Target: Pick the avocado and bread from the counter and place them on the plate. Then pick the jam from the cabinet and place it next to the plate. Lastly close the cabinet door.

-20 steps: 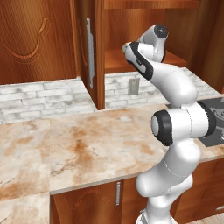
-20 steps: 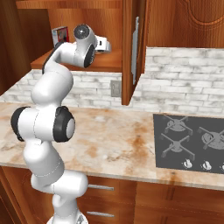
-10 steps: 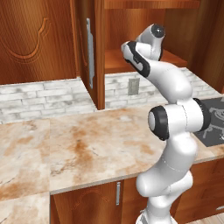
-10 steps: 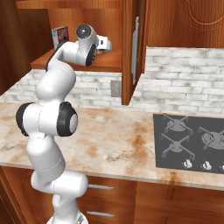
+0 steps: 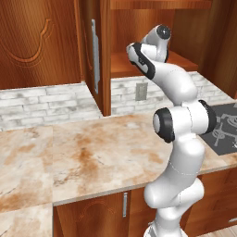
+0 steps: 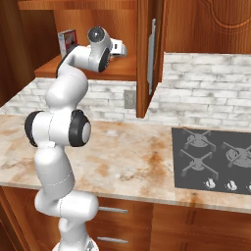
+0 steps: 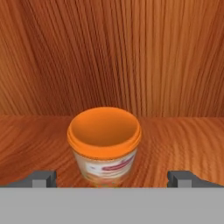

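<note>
Up at the open cabinet [image 5: 139, 28], reaching in over the veined stone countertop [image 5: 92, 157]. Tool [image 7: 112, 178] spread to full width, two dark fingertips [image 7: 43, 178] low in the hand view with nothing pinched between them. Centred in that gap, just beyond the tips: the jam [image 7: 104, 146], a small tub with an orange lid and a pale printed label, standing upright on the wooden shelf [image 7: 183, 140]. Long axis vertical, lid up, label facing the hand; print too blurred to read. Lined up this way probably so both tips can pass either side of the tub before squeezing. Behind it, the cabinet's grained back wall. From the right base view, cabinet door [image 6: 149, 59] hanging open edge-on beside the arm.
</note>
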